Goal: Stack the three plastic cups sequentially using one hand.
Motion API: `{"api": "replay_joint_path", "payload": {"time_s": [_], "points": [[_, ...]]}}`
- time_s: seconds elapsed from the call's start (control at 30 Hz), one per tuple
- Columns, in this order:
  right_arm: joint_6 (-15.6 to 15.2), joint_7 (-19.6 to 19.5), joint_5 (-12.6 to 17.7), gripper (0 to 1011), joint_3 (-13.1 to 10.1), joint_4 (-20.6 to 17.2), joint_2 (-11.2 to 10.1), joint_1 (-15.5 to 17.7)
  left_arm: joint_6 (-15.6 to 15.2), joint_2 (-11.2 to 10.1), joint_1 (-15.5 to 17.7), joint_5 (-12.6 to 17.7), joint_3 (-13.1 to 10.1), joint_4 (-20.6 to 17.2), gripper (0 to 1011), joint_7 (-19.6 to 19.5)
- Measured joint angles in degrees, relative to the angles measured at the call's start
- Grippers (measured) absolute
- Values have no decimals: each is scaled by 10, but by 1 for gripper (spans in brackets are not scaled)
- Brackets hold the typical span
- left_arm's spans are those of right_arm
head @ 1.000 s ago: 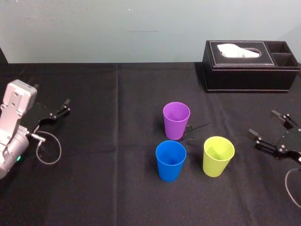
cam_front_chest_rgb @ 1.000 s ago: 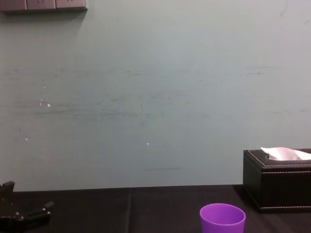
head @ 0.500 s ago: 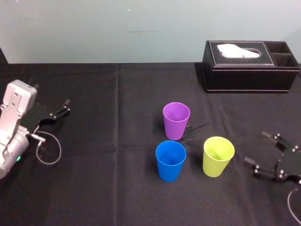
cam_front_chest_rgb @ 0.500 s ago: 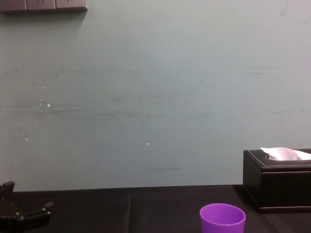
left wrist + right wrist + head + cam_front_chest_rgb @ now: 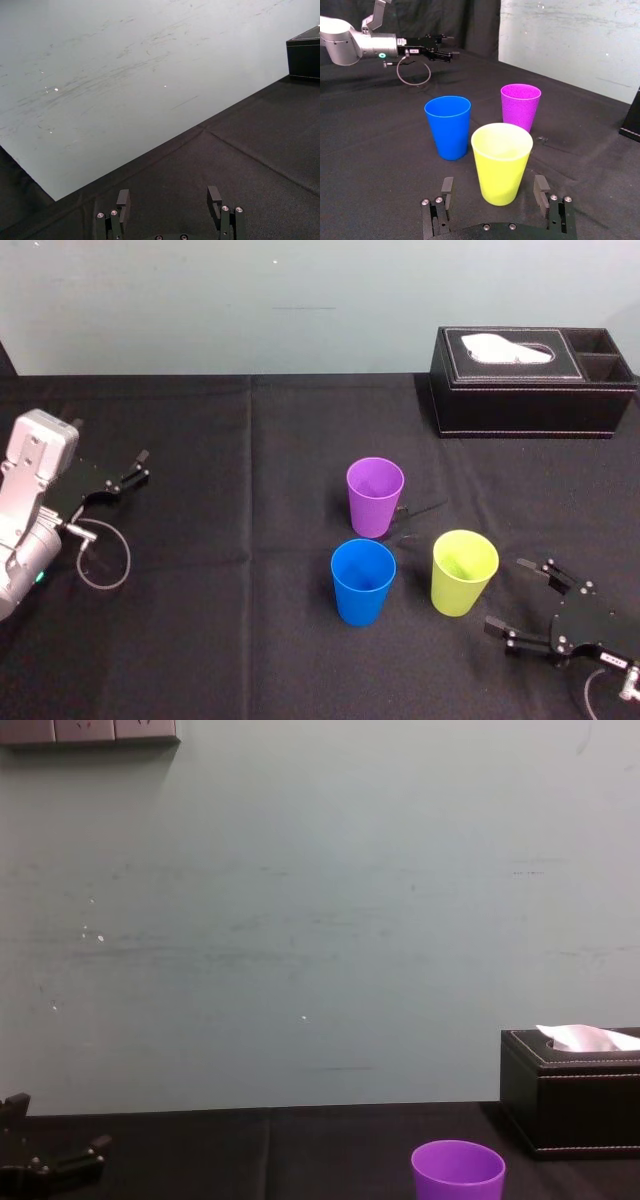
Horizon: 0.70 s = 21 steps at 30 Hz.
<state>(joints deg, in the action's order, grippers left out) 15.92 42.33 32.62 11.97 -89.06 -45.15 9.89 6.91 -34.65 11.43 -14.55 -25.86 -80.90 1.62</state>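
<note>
As the yellow-green cup point(image 5: 464, 575) stands just ahead, the right pincer point(image 5: 506, 594) gapes wide (left pincer point(image 5: 168, 195) idle, spread too), likely to straddle it.

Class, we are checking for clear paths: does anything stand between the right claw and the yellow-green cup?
Nothing visible does. The right claw is open near the yellow-green cup, only bare black cloth between them; the blue cup and purple cup stand beyond.
</note>
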Motion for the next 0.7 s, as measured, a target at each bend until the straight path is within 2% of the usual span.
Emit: {"api": "replay_joint_path", "payload": {"time_s": [0.7], "points": [[-20, 2, -17, 1003, 20, 21, 24, -38, 0, 0, 0, 0, 0, 0, 1011, 0]]}}
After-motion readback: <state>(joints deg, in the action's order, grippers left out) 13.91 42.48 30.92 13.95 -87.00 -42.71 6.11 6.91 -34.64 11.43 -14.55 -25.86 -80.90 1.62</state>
